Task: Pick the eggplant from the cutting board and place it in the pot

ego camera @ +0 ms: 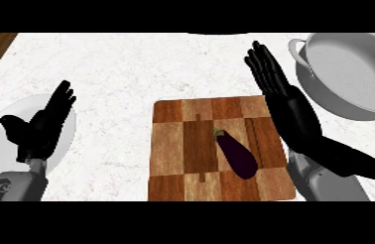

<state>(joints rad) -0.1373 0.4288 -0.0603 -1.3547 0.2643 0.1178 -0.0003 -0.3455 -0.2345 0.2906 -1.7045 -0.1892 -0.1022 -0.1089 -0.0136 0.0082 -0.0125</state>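
Note:
A dark purple eggplant (236, 154) with a green stem lies on the checkered wooden cutting board (183, 153), toward its right half. My right hand (289, 101) is open with straight fingers pointing up, along the board's right edge, just right of the eggplant and not touching it. The grey pot (344, 74) stands at the upper right, with a handle on its left rim, close to my right hand's fingertips. My left hand (44, 124) rests open at the left edge, fingers up.
A white plate (22, 109) lies at the left, partly under my left hand. The pale speckled counter (147, 64) stretches across the view. A brown strip shows at the top left corner.

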